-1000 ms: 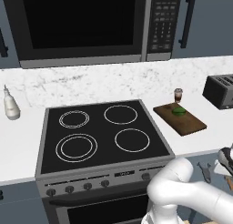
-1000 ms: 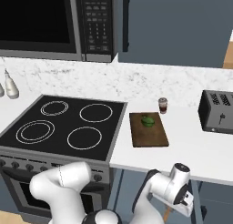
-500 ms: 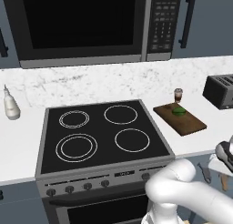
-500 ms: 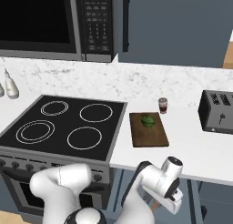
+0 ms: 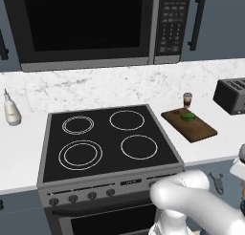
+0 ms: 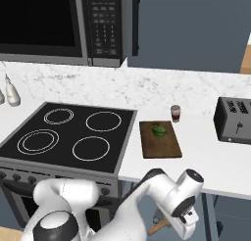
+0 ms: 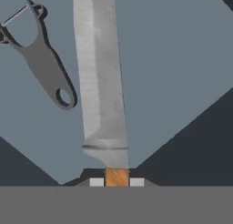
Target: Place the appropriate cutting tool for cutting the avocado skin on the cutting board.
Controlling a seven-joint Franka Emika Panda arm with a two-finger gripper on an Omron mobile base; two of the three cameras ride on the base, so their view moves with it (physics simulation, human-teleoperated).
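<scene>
In the hand view the cutting tool (image 7: 102,77) runs straight up from my gripper (image 7: 117,182), its long grey blade over a blue-grey surface. Its tan wooden handle (image 7: 117,176) sits between my two pale fingertips (image 7: 96,182), which are shut against it. In the right base view the tan handle (image 6: 159,228) pokes out beside my hand, low below the counter's front edge. The dark-brown cutting board (image 5: 198,130) (image 6: 162,146) lies on the counter right of the stove. The dark-green avocado (image 5: 188,116) (image 6: 159,130) rests on its far end.
A grey metal peeler (image 7: 43,63) (image 5: 217,183) lies just left of the blade. A small brown jar (image 5: 187,100) stands behind the board. A black toaster (image 6: 234,120) sits at the right, the stove (image 5: 105,141) at the left, and a white bottle (image 5: 11,110) beyond it.
My hand, low below the counter edge, has turned and risen slightly. The board, avocado and jar have not moved.
</scene>
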